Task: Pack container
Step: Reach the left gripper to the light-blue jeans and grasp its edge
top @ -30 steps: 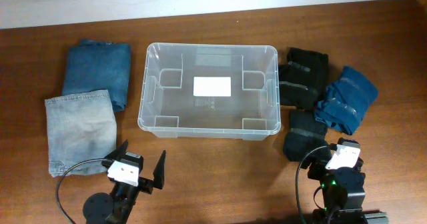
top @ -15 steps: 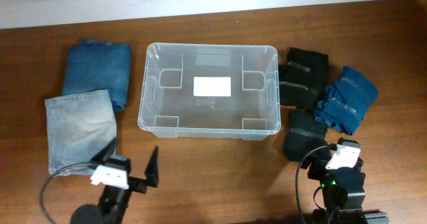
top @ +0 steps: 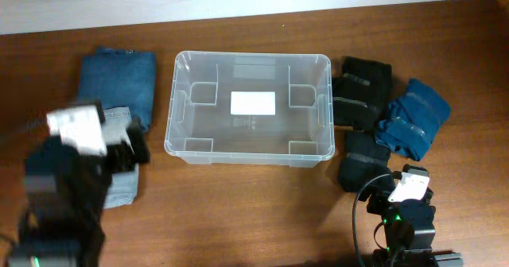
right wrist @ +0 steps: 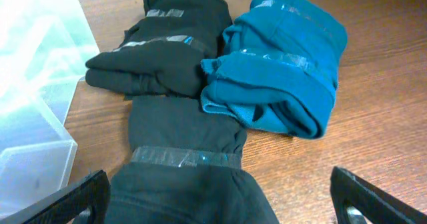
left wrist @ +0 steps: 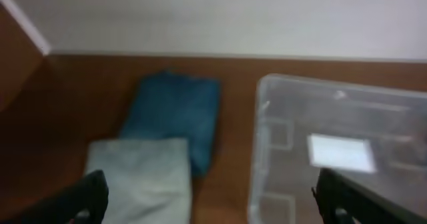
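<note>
From my remote station: the clear container (top: 254, 133) sits mid-table on the brown wooden table (top: 254, 211), its white label (top: 253, 102) showing through the bottom. On the left, a folded pair of dark blue jeans (top: 117, 80) lies at the far side and a pale denim pair (top: 121, 118) just nearer, their edges overlapping; both are just beside the container's left wall. The left arm shows as a blur above the pale denim in the overhead view, and its wrist camera shows the left gripper (left wrist: 213, 207) with its fingers spread wide, holding nothing. On the right lie three taped bundles (clear bands wrap each one): a black garment (right wrist: 160, 51) far, a teal one (right wrist: 280, 71) touching its right side, and a second black bundle (right wrist: 187, 157) nearest the arm. The right gripper (right wrist: 223, 204) sits low at the near right edge, its fingers wide apart too, just short of that near black bundle.
</note>
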Motion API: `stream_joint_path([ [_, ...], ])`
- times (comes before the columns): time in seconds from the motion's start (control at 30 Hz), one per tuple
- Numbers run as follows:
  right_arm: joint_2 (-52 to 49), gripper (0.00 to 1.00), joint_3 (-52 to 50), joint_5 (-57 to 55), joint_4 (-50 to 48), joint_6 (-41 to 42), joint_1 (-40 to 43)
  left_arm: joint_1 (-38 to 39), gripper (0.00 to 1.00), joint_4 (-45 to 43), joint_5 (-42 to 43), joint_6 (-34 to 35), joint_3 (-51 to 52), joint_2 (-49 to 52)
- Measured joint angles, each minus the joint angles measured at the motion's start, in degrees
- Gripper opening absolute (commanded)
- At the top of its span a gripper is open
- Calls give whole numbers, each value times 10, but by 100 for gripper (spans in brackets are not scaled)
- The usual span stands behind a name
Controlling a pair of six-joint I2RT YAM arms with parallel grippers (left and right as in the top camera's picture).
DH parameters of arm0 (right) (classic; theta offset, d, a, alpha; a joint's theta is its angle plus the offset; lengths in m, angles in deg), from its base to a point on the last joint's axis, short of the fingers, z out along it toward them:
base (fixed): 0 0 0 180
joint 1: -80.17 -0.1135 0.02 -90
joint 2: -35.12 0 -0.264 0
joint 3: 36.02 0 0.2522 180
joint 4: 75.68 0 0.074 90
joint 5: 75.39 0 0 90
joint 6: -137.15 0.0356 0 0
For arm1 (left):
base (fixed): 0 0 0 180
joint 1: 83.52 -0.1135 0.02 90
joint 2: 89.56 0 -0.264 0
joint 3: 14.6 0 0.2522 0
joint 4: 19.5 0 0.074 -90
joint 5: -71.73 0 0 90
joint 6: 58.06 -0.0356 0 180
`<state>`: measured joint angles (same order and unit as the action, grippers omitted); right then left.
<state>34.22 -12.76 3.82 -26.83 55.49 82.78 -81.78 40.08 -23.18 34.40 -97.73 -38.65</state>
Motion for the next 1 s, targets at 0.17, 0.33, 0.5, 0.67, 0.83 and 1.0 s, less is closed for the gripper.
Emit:
stream_joint_path([
  [0.17,0,98,0,0,0,0,0,-62,99,82,-14,7,-99,120],
  [0.33,0,98,0,0,0,0,0,-210,99,139,46,37,-105,188],
  [0.5,0,98,0,0,0,0,0,-382,99,166,144,40,-105,276],
  [0.67,0,98,0,0,0,0,0,-468,99,164,199,26,-105,352],
  [0.83,0,98,0,0,0,0,0,-519,99,142,259,-34,-105,459],
  [1.0,0,98,0,0,0,0,0,-522,99,141,292,-98,-105,556],
])
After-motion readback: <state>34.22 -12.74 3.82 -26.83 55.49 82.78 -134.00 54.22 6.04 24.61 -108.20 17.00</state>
